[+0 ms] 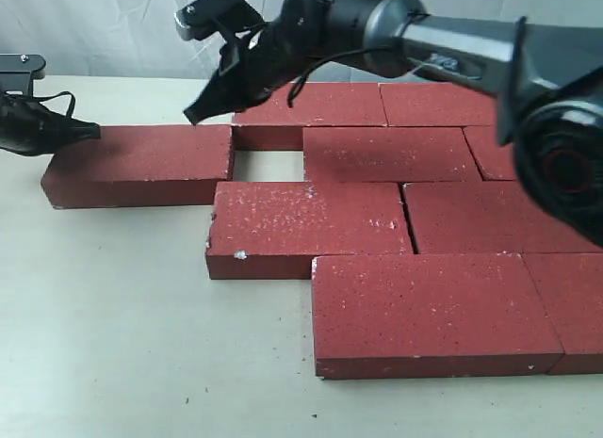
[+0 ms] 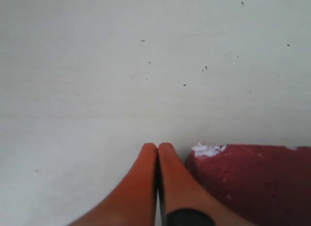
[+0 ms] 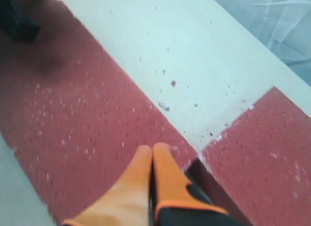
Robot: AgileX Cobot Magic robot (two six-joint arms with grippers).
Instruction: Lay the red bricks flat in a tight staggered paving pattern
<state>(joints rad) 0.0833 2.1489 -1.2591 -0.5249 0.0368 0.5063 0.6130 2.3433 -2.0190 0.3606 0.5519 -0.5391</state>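
Several dark-red bricks lie flat in staggered rows on the table. One loose brick [image 1: 141,163] lies at the left, apart from the row, with a bare gap [image 1: 268,165] between it and the neighbouring brick [image 1: 391,154]. My left gripper [image 1: 94,131] is shut and empty, its tip at the loose brick's far left corner [image 2: 252,177]. My right gripper [image 1: 193,116], reaching across from the right, is shut and empty above that brick's far right corner [image 3: 73,119], near the back-row brick [image 3: 272,148].
Pale tabletop [image 1: 113,344] spreads to the left and front of the bricks. A white cloth backdrop [image 1: 94,24] hangs behind the table. The right arm's body [image 1: 452,52] stretches over the back rows of bricks.
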